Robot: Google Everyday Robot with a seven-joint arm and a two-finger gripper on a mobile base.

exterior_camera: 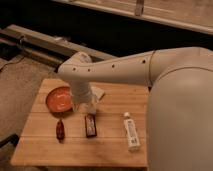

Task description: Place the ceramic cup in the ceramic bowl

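The ceramic bowl, shallow and orange-red with a paler centre, sits on the left part of the wooden table. My white arm reaches in from the right and bends down just right of the bowl. The gripper hangs at the bowl's right rim, well above the table. A small white shape at the gripper's lower end may be the ceramic cup. I cannot tell it apart from the gripper or say whether it is held.
A white labelled tube lies on the table's right front. A dark brown rectangular packet and a small dark red object lie in front of the bowl. A dark gap and rails run behind the table.
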